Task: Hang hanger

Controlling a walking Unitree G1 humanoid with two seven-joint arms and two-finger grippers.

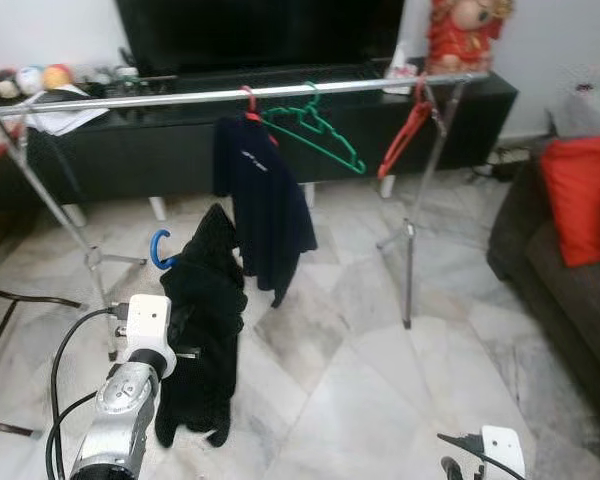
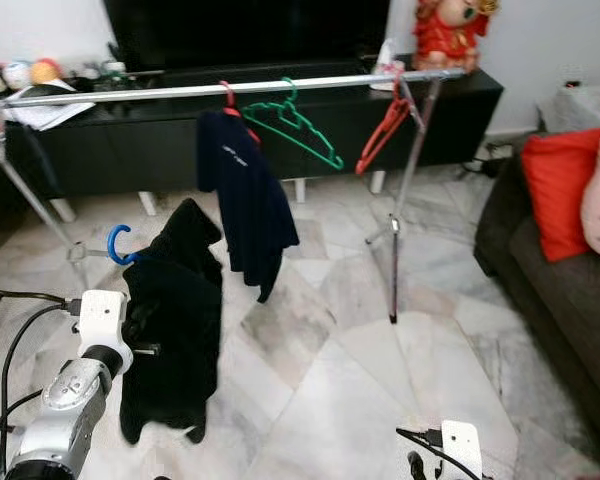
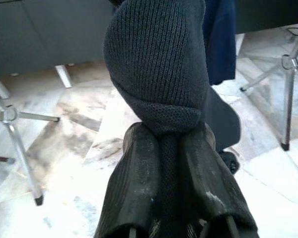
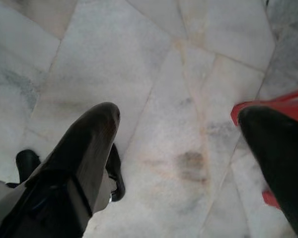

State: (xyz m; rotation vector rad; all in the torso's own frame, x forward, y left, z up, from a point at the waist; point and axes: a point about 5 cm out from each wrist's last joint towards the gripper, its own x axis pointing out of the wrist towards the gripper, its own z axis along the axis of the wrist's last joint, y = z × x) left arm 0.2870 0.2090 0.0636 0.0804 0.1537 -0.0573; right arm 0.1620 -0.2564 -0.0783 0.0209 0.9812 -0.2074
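One left gripper (image 3: pixel 169 148) pinches a black sweater (image 1: pixel 205 320) on a blue hanger (image 1: pixel 160 250); next, lift its hook to the rail (image 1: pixel 180 98). Right gripper (image 4: pixel 188 144) hangs wide open.

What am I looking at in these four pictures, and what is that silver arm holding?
It's a walking humanoid robot hanging laundry. The two wide pictures come from cameras in its head, looking down and ahead; the other two sit on its wrists, looking along each gripper's black fingers. The left gripper is shut on a black garment that sits on a blue hanger. Ahead stands a rail bearing a navy shirt, a green hanger and a red hanger. The right gripper hangs open over the marble floor.
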